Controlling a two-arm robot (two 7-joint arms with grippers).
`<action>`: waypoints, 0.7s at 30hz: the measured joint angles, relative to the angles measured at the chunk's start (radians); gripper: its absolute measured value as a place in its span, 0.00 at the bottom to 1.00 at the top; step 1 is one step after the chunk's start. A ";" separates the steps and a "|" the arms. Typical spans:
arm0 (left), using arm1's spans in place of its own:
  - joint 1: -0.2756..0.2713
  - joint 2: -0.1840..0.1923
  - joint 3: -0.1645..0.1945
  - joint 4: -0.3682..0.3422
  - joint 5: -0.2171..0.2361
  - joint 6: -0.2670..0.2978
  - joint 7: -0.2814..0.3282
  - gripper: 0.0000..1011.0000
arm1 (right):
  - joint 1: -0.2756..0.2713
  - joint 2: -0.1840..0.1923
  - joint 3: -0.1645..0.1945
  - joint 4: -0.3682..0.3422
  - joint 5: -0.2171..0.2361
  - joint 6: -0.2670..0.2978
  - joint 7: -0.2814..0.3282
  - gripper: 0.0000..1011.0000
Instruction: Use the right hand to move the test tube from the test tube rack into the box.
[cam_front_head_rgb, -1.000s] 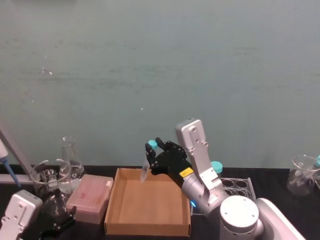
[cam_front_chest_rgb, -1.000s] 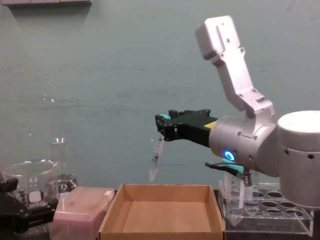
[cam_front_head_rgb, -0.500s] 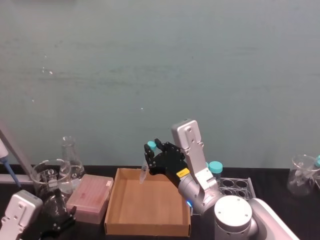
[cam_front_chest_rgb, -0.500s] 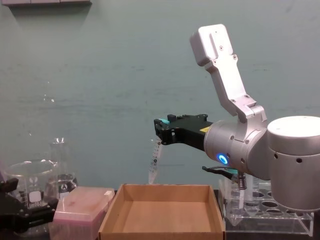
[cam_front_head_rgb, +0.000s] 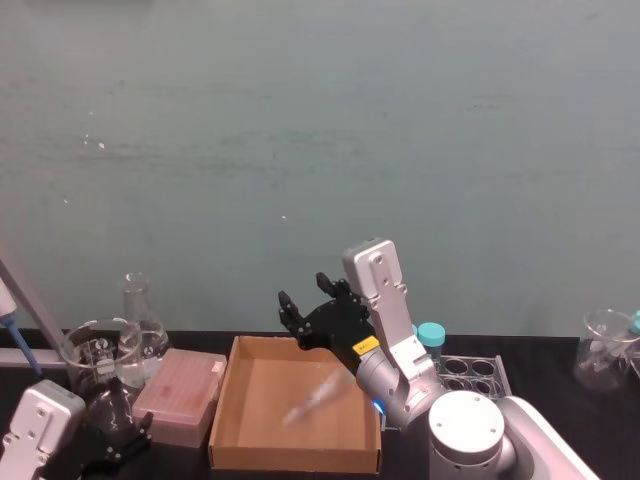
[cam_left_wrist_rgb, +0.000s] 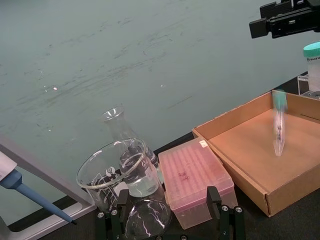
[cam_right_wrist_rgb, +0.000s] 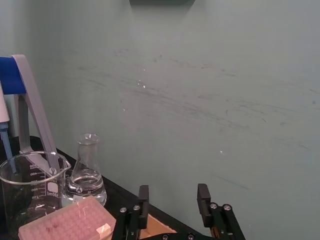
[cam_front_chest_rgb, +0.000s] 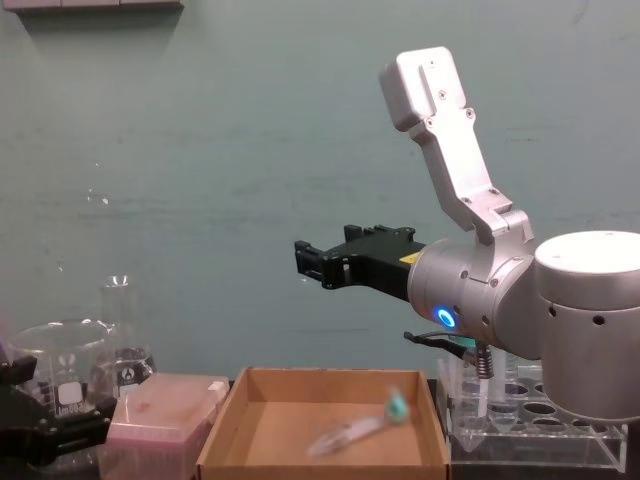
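From the head view I see the right end effector (cam_front_head_rgb: 305, 315) hanging above the far edge of the box (cam_front_head_rgb: 232, 410) with its fingers spread and nothing between them, while the test tube (cam_front_head_rgb: 312, 397) shows as a blurred streak inside the box, lying roughly along the 2 to 8 o'clock line. The chest view adds the tube's teal cap (cam_front_chest_rgb: 397, 407) toward the rack side and shows the tube tilted low within the tray walls; I cannot tell whether it touches the floor. The left wrist view shows the tube more upright over the box floor. The right arm rises from the test tube rack (cam_front_chest_rgb: 530, 425) side, elbow high, forearm reaching toward 9 o'clock, blue ring lit. The left end effector (cam_front_head_rgb: 112, 445) sits low at 7 o'clock beside the pink lidded box (cam_front_head_rgb: 180, 395), fingers apart and empty.
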 joint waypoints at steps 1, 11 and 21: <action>0.000 0.000 0.000 0.000 0.000 0.000 0.000 0.99 | 0.000 0.000 0.000 0.000 0.000 0.000 0.000 0.62; 0.000 0.000 0.000 0.000 0.000 0.000 0.000 0.99 | -0.001 0.000 0.000 -0.001 0.001 0.001 0.000 0.92; 0.000 0.000 0.000 0.000 0.000 0.000 0.000 0.99 | -0.001 0.000 0.000 -0.001 0.001 0.001 0.001 0.99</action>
